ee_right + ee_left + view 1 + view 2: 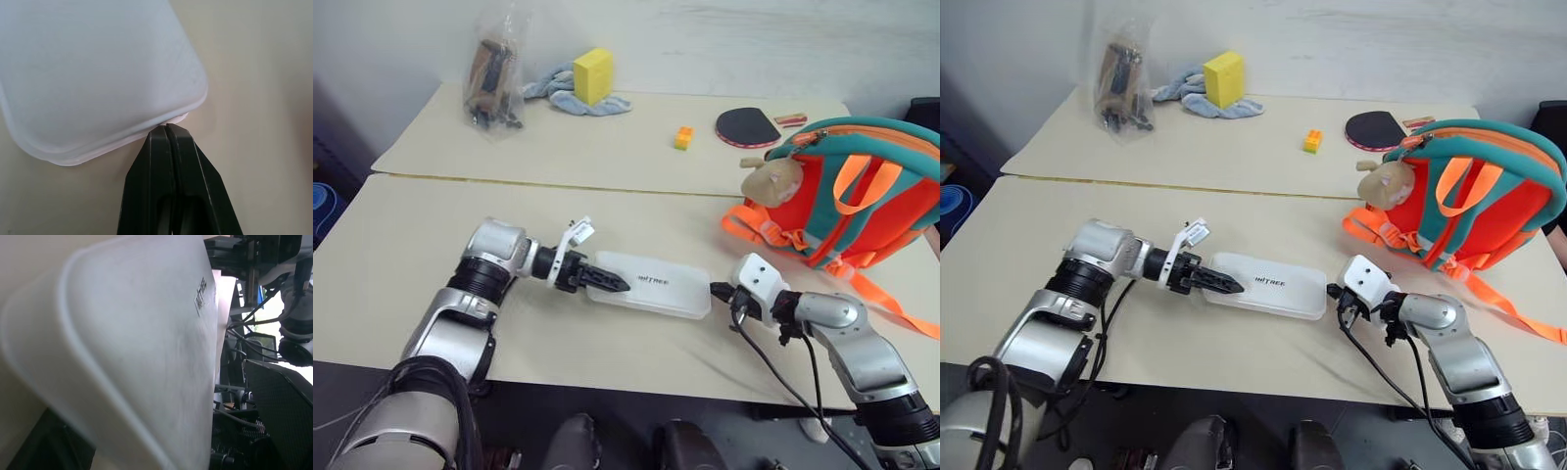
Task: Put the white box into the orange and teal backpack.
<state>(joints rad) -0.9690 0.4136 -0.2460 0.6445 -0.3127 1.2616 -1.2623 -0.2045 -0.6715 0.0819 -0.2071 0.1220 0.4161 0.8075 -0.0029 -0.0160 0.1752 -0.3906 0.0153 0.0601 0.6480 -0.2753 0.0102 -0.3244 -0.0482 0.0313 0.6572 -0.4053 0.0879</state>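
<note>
lay with its left end raised off the near desk (401,245): white box (656,285), long axis l-r, well apart from the orange and teal backpack (862,196) standing at the desk's far-right. had left gripper (607,278) spread wide at the box's left end, one finger over its top, no firm grip visible. had right gripper (167,128) fully closed, tips touching the box's right edge, nothing held.
</note>
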